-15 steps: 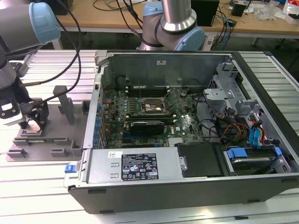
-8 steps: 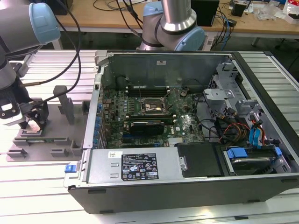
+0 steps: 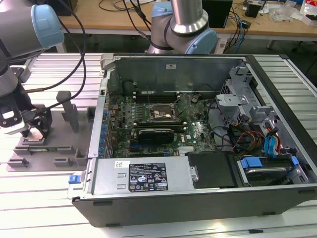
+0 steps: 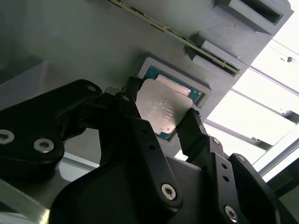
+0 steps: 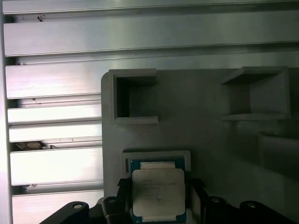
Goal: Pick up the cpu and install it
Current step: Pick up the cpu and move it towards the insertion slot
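Note:
The cpu (image 4: 161,105), a flat square chip with a silver top plate and a green rim, lies in a shallow square recess of the grey holder plate (image 4: 84,42). My gripper (image 4: 160,112) straddles it, one black finger beside each of two opposite edges. In the first wrist view the cpu (image 5: 158,191) sits between the fingertips (image 5: 122,189) of the gripper (image 5: 158,198). In the exterior view the gripper (image 3: 33,133) hangs low over the holder plate (image 3: 49,146) at the exterior view's left, outside the computer case. The motherboard's dark socket (image 3: 161,113) lies inside the case.
An open computer case (image 3: 198,148) stands at the middle, with a power supply (image 3: 143,176), a long black card (image 3: 156,134), cables (image 3: 242,134) and drive bays. Upright grey posts (image 3: 69,111) rise from the holder plate. A second arm (image 3: 183,25) stands behind the case.

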Available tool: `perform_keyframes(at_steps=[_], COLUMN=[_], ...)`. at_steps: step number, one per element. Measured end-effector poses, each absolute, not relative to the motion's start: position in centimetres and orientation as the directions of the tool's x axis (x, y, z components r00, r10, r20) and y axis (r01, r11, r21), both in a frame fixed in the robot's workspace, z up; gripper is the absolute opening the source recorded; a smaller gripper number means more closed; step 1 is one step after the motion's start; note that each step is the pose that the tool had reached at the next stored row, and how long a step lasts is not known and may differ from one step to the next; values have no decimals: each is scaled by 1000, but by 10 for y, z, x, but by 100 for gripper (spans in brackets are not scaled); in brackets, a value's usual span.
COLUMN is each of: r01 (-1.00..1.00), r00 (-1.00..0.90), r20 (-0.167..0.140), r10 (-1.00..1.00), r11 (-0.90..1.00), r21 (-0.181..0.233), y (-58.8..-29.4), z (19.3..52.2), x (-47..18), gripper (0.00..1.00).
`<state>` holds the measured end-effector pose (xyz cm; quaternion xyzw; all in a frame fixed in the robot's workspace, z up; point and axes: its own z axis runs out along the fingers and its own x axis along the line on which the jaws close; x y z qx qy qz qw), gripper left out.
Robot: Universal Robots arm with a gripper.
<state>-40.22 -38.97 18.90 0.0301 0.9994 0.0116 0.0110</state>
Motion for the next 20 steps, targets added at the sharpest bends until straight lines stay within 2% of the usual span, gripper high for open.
perform_keyframes(at_steps=[5, 7, 16, 20], r01=[60, 60, 60, 60], r00=[-998, -998, -998, -998], r20=[-21, -21, -21, -21], r10=[61, 61, 61, 60], r11=[998, 998, 998, 998], r21=[25, 25, 26, 25], y=[-390, -390, -390, -390], z=[189, 189, 189, 201], x=[-402, -402, -402, -402], gripper=[60, 55, 55, 55])
